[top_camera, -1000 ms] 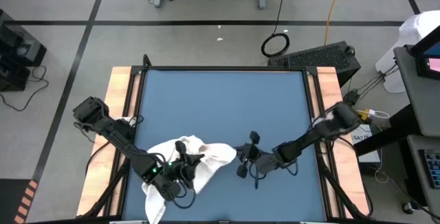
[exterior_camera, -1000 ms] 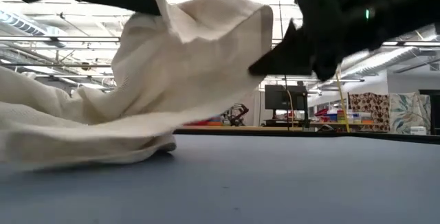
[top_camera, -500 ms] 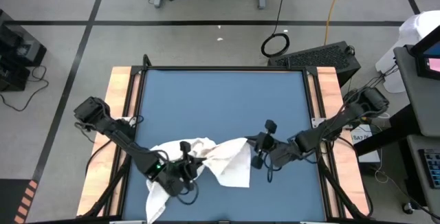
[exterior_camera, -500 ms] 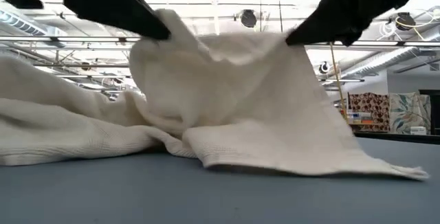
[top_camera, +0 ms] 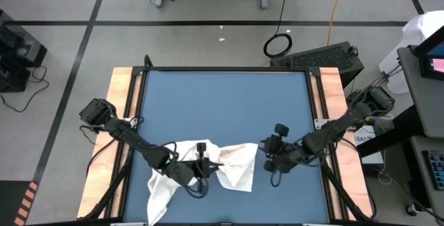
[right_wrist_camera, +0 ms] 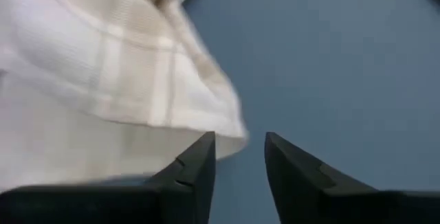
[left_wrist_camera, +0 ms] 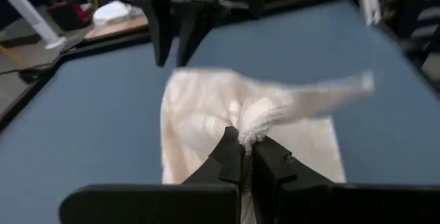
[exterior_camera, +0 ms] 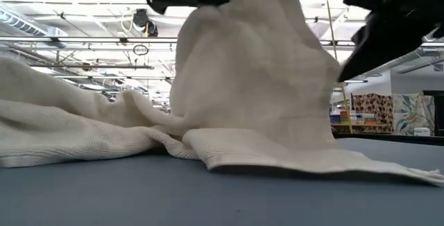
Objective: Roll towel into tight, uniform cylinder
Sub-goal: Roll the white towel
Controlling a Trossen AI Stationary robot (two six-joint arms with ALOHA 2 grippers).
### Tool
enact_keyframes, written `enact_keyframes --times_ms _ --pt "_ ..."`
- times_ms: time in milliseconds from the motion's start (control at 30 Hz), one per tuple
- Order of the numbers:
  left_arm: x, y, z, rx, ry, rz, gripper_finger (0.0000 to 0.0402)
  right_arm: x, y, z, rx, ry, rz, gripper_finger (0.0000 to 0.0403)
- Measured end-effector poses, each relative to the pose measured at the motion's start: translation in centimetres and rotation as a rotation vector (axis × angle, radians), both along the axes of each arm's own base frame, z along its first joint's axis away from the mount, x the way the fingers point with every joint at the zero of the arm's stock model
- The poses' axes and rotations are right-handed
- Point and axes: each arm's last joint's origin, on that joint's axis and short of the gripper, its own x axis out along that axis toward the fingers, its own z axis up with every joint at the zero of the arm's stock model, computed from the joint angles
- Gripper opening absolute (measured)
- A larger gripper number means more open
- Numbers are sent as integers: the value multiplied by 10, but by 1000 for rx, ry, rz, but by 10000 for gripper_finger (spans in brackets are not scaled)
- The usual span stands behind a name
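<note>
The left gripper's (left_wrist_camera: 244, 157) 2 fingers (left_wrist_camera: 229, 157) are pressed together on a bunched fold of the towel (top_camera: 208, 167), lifting that fold off the blue mat (top_camera: 225, 108) while the rest of the cloth trails down and lies crumpled. In the high view this gripper (top_camera: 202, 167) sits over the middle of the towel, near the bench's front edge and left of centre.

The right gripper's (right_wrist_camera: 239, 157) fingers (right_wrist_camera: 196, 165) stand apart with bare mat showing between them; they hold nothing, and the towel's edge (right_wrist_camera: 137, 80) lies just beyond their tips. From above, this gripper (top_camera: 266, 155) is just beside the towel's right edge, toward the front right part of the bench (top_camera: 121, 101).

In the low view the towel (exterior_camera: 243, 108) rises in a tall peak at the middle, its lower edge spread flat across the mat toward the right.
</note>
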Motion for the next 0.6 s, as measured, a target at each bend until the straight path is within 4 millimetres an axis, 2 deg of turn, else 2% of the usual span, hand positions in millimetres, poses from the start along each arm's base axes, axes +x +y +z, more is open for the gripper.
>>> enact_keyframes --times_ms 167,367,500,600 --pt "13 8 -10 -33 -18 20 9 -19 16 9 75 4 89 136" --pt "18 14 -15 -57 -12 34 9 -33 53 5 36 -109 181 137" --pt "18 14 -14 -65 -17 36 13 -31 81 -2 -37 -257 235 138" --pt "17 14 -15 -88 -9 48 14 -25 95 -13 -109 -293 291 138"
